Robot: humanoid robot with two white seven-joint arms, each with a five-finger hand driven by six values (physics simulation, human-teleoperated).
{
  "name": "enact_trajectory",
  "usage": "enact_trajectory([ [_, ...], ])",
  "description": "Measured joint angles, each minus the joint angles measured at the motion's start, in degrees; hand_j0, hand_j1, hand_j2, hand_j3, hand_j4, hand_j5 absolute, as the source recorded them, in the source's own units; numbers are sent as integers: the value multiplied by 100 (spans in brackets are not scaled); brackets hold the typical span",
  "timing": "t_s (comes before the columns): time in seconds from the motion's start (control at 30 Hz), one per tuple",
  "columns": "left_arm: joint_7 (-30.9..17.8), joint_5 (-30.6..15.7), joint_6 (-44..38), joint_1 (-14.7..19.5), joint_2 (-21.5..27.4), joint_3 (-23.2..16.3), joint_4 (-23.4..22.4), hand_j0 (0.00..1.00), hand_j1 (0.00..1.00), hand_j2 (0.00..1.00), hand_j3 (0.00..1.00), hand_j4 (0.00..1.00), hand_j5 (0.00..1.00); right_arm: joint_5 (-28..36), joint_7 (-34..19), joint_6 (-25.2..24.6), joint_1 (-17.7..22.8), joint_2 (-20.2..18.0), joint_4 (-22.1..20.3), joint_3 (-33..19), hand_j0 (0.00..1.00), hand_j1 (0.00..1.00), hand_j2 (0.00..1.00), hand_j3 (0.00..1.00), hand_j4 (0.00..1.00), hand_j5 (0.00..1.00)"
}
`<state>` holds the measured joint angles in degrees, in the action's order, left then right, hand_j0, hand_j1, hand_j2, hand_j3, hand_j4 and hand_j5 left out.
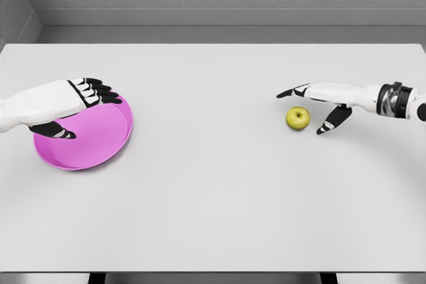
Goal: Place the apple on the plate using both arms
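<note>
Plate (pixel 100 154): pink, round, partly covered by left hand (pixel 73 101), fingers spread.
Apple (pixel 297 118): yellow-green, ungrasped, under splayed right hand (pixel 319 101).

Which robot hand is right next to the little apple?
The right hand. Its open fingers reach out just above and beside the apple, holding nothing. The left hand is far across the table, over the pink plate.
</note>
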<state>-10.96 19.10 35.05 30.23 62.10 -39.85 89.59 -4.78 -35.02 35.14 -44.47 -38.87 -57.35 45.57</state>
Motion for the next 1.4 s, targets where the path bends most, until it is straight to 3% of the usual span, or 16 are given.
enact_trajectory([
  [0.53, -6, 1, 0, 0, -3, 0, -3, 100, 100, 100, 100, 100, 100, -86, 0, 0, -44, 133, 76, 2, 100, 100, 100, 100, 100, 100],
  [0.77, -6, -1, 0, 9, -3, 1, -3, 100, 100, 100, 100, 100, 100, -111, 0, 1, -35, 142, 85, 44, 88, 88, 88, 88, 88, 88],
  [1.07, -6, 0, 0, 9, -3, 2, -9, 100, 100, 100, 100, 100, 100, -109, 0, 1, -35, 139, 86, 54, 84, 84, 84, 84, 84, 84],
  [1.4, -6, -1, 0, 9, -3, 2, -12, 100, 100, 100, 100, 100, 100, -107, 0, 0, -18, 138, 86, 67, 71, 71, 71, 71, 71, 71],
])
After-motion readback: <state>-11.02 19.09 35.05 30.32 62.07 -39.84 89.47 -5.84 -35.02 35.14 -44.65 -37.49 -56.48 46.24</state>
